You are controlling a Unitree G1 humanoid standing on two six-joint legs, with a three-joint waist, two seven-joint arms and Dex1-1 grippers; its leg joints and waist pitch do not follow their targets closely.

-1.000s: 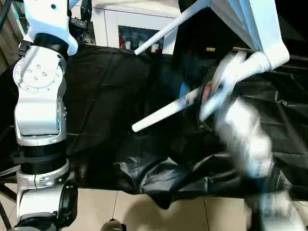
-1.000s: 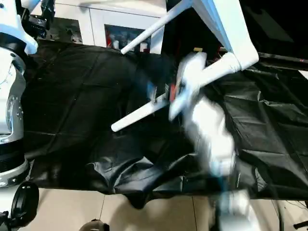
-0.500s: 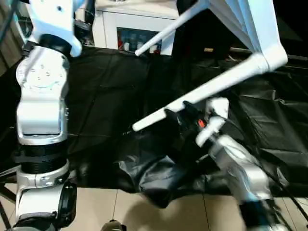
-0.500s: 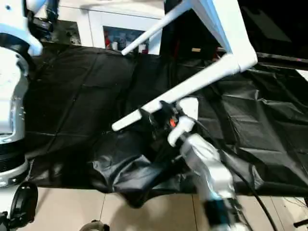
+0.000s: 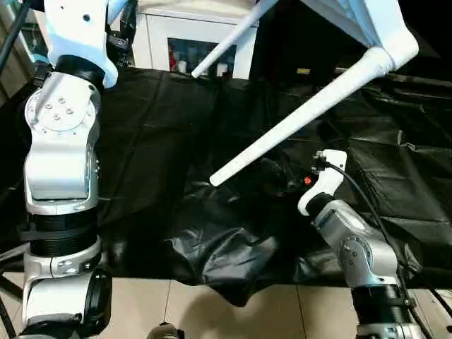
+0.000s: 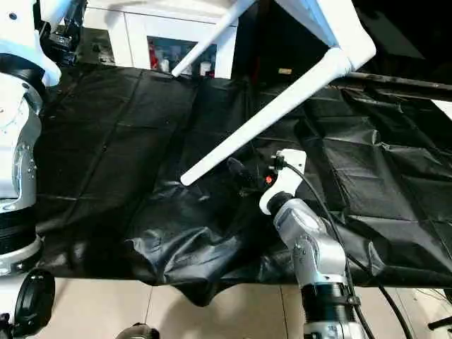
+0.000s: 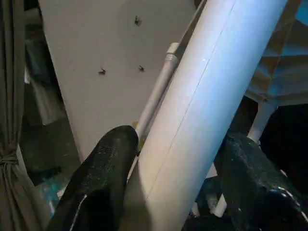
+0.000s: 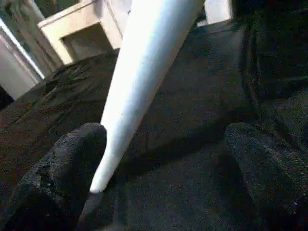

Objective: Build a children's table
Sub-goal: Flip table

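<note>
The tabletop (image 5: 374, 28) is raised at upper right. One leg (image 5: 296, 120) slants from its corner socket down-left over the black cloth (image 5: 162, 141). The left gripper (image 7: 168, 192) clamps another leg (image 7: 202, 110); the right gripper (image 8: 163, 168) is open by the slanting leg's tip.

A black crinkled sheet (image 6: 127, 134) covers the wide work surface and hangs in folds over its near edge. Behind the sheet stands a white cabinet (image 5: 164, 44) with a glass door; small items are visible inside it. Below the sheet's near edge is a floor of pale tiles (image 6: 233, 311). Beside the cabinet hangs a grey curtain (image 7: 12, 120).
</note>
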